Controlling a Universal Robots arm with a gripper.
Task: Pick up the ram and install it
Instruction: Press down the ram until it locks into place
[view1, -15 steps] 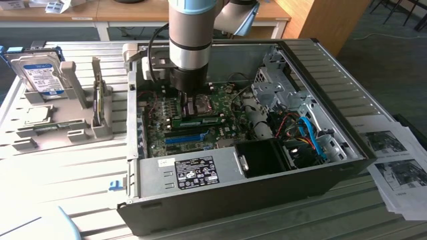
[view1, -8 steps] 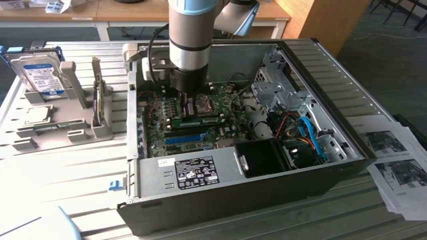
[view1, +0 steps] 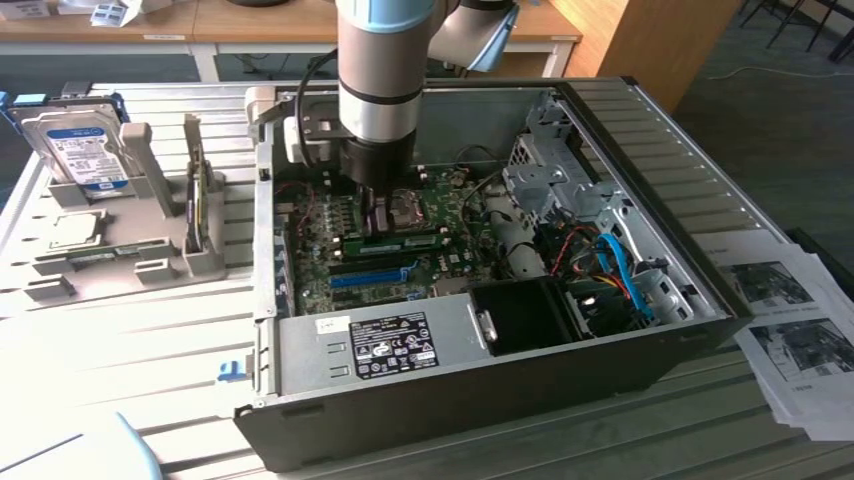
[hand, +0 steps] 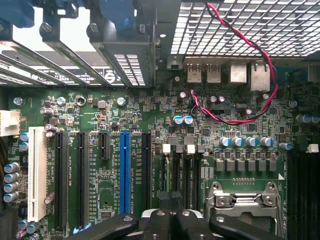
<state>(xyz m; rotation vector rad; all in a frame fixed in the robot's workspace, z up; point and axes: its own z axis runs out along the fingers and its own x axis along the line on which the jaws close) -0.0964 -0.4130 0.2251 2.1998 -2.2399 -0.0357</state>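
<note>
Well, my fingers (view1: 378, 212) (hand: 161, 221) are pressed together and reach down into the open computer case (view1: 467, 410). The case lies on its side with the open part up, I think so that I can come straight down from above.

The ram (view1: 395, 243) is just behind the blue slot (view1: 367, 277) (hand: 124, 170), lying the same way as the slot does. My fingers are right on top of the ram. I cannot tell if they pinch it or just push on it. I think it lies flat along its own slot so that it can go in straight.

I count one ram by my fingers and one blue slot. Far from the blue slot, outside the case on the surface (view1: 160, 330), is one grey holder (view1: 147, 250). It keeps one hard drive (view1: 83, 150) standing up and one silver chip (view1: 74, 230) lying flat, so they are easy to grab.
</note>
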